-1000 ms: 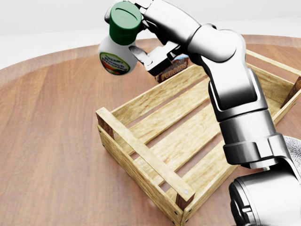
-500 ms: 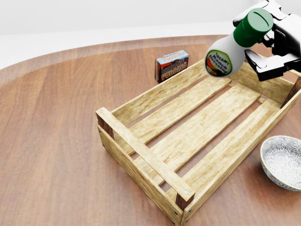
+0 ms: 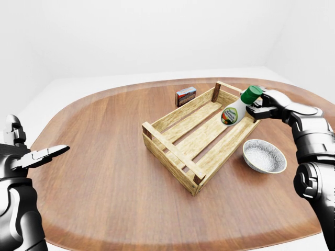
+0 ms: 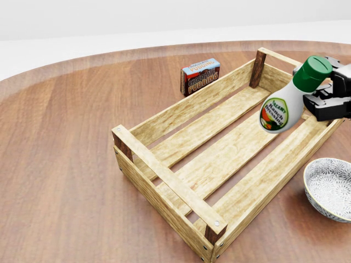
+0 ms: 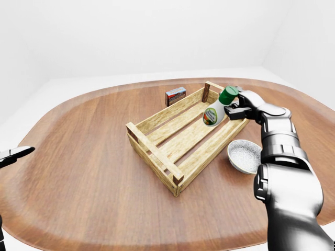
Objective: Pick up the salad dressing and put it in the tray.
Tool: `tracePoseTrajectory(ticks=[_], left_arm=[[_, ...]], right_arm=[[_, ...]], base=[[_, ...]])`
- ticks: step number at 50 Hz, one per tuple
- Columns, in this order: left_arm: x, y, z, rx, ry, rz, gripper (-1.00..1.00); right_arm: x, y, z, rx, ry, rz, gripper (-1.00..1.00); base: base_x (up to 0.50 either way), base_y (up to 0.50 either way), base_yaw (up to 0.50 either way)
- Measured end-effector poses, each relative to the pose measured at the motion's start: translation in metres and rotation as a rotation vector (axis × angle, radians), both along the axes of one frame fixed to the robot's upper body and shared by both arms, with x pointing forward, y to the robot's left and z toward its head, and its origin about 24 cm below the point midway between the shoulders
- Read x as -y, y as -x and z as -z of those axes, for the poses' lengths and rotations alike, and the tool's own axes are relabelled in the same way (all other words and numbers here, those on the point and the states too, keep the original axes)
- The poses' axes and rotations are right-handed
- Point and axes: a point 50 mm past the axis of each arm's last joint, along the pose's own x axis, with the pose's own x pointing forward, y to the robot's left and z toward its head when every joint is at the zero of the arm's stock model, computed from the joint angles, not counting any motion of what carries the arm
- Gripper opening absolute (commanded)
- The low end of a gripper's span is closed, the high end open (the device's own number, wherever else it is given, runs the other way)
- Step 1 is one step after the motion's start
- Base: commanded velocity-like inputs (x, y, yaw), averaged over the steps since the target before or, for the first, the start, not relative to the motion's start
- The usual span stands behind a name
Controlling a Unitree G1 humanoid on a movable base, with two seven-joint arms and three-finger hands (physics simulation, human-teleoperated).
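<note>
The right hand [image 4: 332, 101] has its fingers clamped on the tilted salad dressing [image 4: 285, 104], labelled "Creamy Ranch Dressing", over the tray [image 4: 164, 175]; beside the tray stands a "Chocolate Pudding" box [image 4: 200, 76]. The left hand [image 3: 36, 156] holds its fingers apart.

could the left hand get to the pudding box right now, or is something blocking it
Probably not without a long stretch or moving the base. The left hand hangs open off the table's left edge, while the pudding box stands far across the table beside the tray. Nothing lies between them; distance is the obstacle.

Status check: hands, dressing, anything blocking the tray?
Right hand shut on salad dressing, tilted above tray. Left hand open, idle. Tray interior unobstructed.
</note>
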Motion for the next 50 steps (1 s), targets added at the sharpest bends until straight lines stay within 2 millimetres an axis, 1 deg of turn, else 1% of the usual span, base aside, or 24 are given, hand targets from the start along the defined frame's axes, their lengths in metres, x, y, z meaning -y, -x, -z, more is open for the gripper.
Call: tracePoseTrajectory(ticks=[9, 17, 31, 39, 50], left_arm=[[-0.001, -0.001, 0.002, -0.007, 0.003, 0.001, 1.0], [0.0, -0.002, 0.003, -0.012, 0.004, 0.004, 1.0], [0.001, -0.002, 0.004, -0.016, 0.005, 0.006, 1.0], [0.001, -0.002, 0.004, -0.016, 0.005, 0.006, 1.0], [0.001, -0.002, 0.005, -0.019, 0.006, 0.008, 1.0]], right_arm=[[-0.016, -0.005, 0.022, -0.094, -0.009, -0.029, -1.0], [-0.028, -0.005, 0.044, -0.168, -0.014, -0.055, -1.0], [-0.035, 0.006, 0.085, -0.278, -0.059, -0.061, -1.0], [-0.036, 0.011, 0.097, -0.318, -0.052, -0.062, -1.0], [-0.036, 0.016, 0.108, -0.35, -0.052, -0.061, -1.0]], base=[[0.0, 0.0, 0.0], [0.0, 0.0, 0.0], [0.0, 0.0, 0.0], [0.0, 0.0, 0.0], [0.0, 0.0, 0.0]])
